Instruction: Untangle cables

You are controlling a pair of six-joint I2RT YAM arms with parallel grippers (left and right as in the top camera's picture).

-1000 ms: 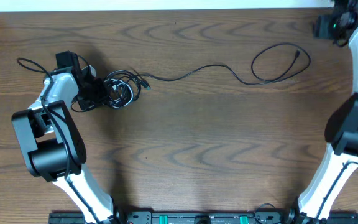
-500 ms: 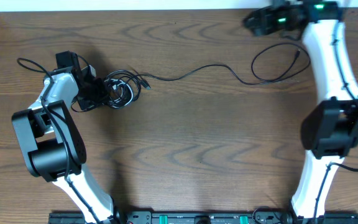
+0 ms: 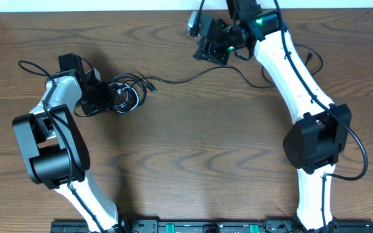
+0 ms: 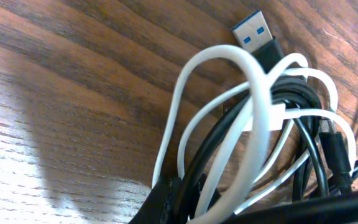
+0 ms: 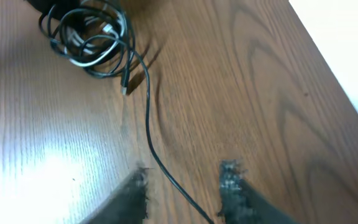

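The cables lie knotted in a tangle (image 3: 127,94) at the left of the table, white loops wound through black ones (image 4: 253,124), with a blue-tongued USB plug (image 4: 257,34) sticking out. My left gripper (image 3: 105,96) (image 4: 185,199) is shut on the near side of this tangle. One long black cable (image 3: 193,76) trails right from it toward a loop that my right arm partly hides. My right gripper (image 3: 207,53) (image 5: 182,186) hovers open over that cable (image 5: 160,162), which runs between the two fingers without touching them. The tangle (image 5: 89,34) shows ahead of it.
The wooden table's back edge (image 3: 141,11) lies just behind the right gripper. The left arm's own thick black wire (image 3: 28,65) loops out at the far left. A black rail (image 3: 206,226) runs along the front edge.
My right arm has swung from the back right corner leftward along the back of the table to over the long black cable, and its jaws have narrowed. Neither the left arm nor the tangle has moved.
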